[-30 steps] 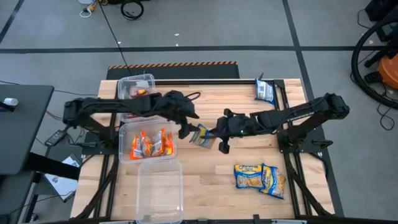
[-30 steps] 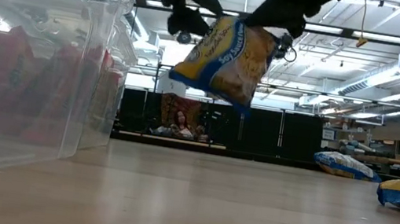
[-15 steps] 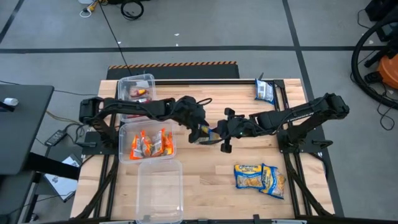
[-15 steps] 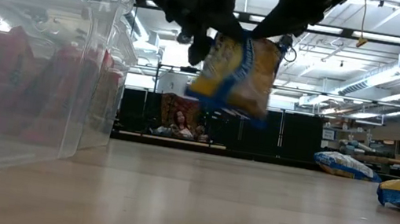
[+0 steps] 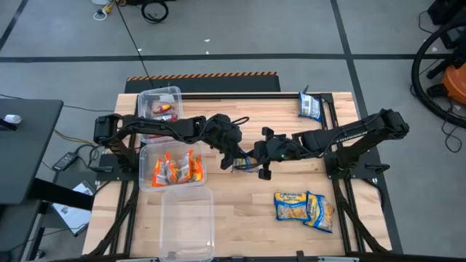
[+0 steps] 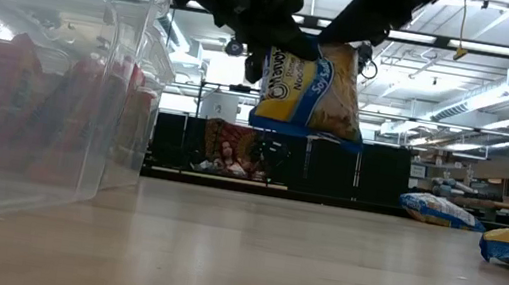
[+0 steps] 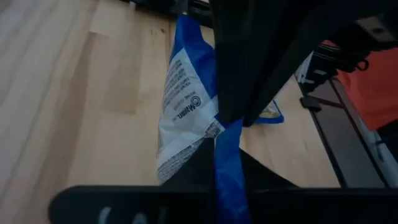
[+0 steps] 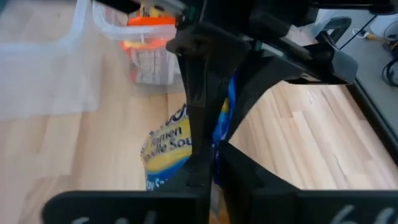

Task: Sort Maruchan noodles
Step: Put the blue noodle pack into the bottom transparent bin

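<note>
A blue-and-yellow Maruchan noodle packet (image 6: pixel 313 89) hangs in mid-air over the middle of the table (image 5: pixel 291 124). Both grippers are shut on its upper edge. My left gripper (image 5: pixel 234 155) comes in from the left and my right gripper (image 5: pixel 255 159) from the right, fingertips nearly meeting. Two more blue-and-yellow packets (image 5: pixel 304 207) lie flat near the table's right front. A blue-and-silver packet (image 5: pixel 310 108) lies at the far right corner. My left gripper pinches the packet's blue sealed edge (image 7: pixel 227 155) between its two fingers, at the upper left end (image 6: pixel 272 56). It slants down from the table's left. The packet hangs below, clear of the table. My right gripper pinches the same blue edge (image 8: pixel 221 127) between its two fingers, at the upper right end (image 6: pixel 351 51). It slants down from the table's right. The packet hangs nearly upright beneath both holds.
Three clear bins stand in a row along the left. The far bin (image 5: pixel 160 105) holds red packets, the middle bin (image 5: pixel 172 169) orange packets, and the near bin (image 5: pixel 187 218) shows nothing inside. Bare wood lies under the hanging packet.
My left gripper has moved toward the table's right and down to the packet and has taken hold of its upper edge. The packet, held by my right gripper, has swung from a tilt to hang nearly upright.
</note>
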Controlling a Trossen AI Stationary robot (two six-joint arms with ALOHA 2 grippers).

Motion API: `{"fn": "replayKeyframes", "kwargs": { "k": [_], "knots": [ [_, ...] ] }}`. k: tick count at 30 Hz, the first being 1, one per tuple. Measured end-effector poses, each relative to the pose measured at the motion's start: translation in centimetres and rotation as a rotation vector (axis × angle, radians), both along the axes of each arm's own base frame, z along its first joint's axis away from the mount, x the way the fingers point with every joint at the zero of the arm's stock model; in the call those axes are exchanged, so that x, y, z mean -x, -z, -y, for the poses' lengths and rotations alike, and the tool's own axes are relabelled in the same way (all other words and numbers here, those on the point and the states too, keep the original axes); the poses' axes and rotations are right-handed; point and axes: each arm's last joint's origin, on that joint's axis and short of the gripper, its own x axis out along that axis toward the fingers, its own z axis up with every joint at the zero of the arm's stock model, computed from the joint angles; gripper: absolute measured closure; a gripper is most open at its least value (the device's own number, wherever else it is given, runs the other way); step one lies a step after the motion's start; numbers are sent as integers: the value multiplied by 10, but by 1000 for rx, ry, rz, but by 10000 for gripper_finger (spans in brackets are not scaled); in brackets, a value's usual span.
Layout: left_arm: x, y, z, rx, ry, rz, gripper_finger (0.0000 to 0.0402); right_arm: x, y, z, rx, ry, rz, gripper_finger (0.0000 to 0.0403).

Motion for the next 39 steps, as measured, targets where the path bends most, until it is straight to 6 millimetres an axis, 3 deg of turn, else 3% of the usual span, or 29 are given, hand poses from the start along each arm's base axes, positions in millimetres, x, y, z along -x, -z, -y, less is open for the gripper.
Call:
{"fn": "replayKeyframes", "kwargs": {
  "k": [5, 10, 14, 18, 23, 28, 34, 39],
  "knots": [
    [0, 0, -2, 2, -4, 0, 384, -1, -8, 0, -55, 34, 80, 309],
    [8, -13, 0, 7, 13, 20, 389, 10, -47, 3, -64, 57, 220, 240],
    [29, -44, 11, 4, 43, 63, 390, 28, -81, 8, -50, 129, 350, 208],
    [66, -85, 38, -24, 98, 119, 390, 48, -98, 13, -56, 195, 422, 201],
    [124, -124, 83, -160, 138, 184, 390, 57, -99, 15, -103, 230, 444, 204],
    [173, -130, 118, -264, 108, 111, 390, 49, -92, 7, -135, 223, 425, 206],
    [202, -121, 167, -288, 152, 56, 390, 32, -83, -17, -295, 214, 469, 206],
    [211, -109, 199, -335, 87, 51, 390, 20, -77, -49, -442, 191, 532, 206]
  ]
}}
